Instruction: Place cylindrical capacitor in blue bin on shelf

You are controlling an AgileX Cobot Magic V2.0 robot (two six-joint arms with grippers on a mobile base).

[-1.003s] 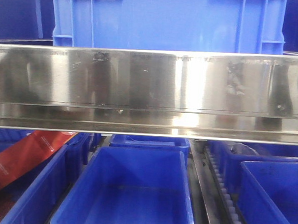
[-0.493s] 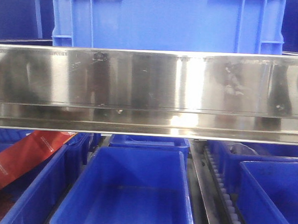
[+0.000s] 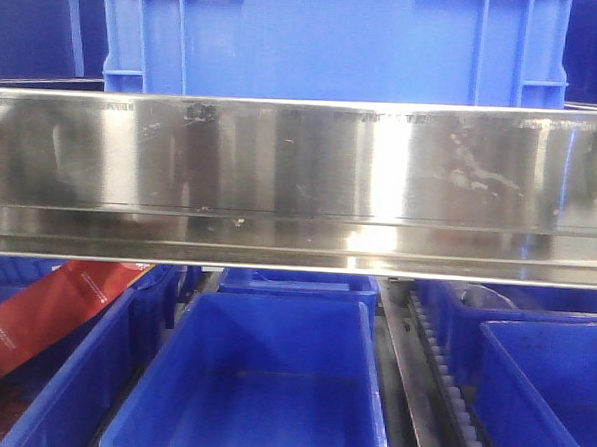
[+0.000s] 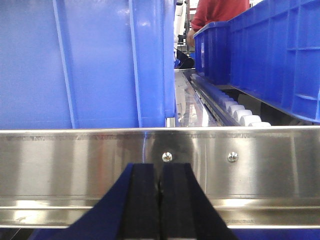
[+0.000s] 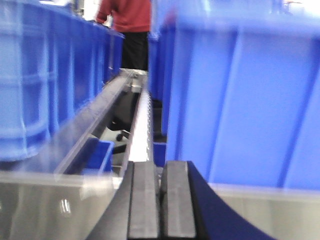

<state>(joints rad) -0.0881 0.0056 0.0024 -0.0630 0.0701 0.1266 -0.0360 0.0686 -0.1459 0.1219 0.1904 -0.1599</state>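
The cylindrical capacitor does not show in any view, so which way it lies from the jaws, how its long axis runs and which arm is nearer cannot be told from here. What does show is the shelf (image 3: 301, 174): its broad, scuffed steel front rail crosses the whole front view, with a large blue crate (image 3: 333, 40) standing on the level above it and an open blue bin (image 3: 255, 381) on the level below, its floor bare as far as it shows. More blue bins sit to the left and right of that one, and a red packet (image 3: 43, 315) leans in the left one. The left gripper (image 4: 160, 200) faces the rail from just in front, its jaws pressed together with only a thin seam between the pads and nothing seen between them. The right gripper (image 5: 161, 200) looks along a roller track (image 5: 141, 127) between rows of blue bins — its jaws stand nearly together too, a narrow gap showing and, as far as the blurred picture tells, nothing held. Judging by this, the capacitor is not yet in hand and must first be found — probably away from the shelf.
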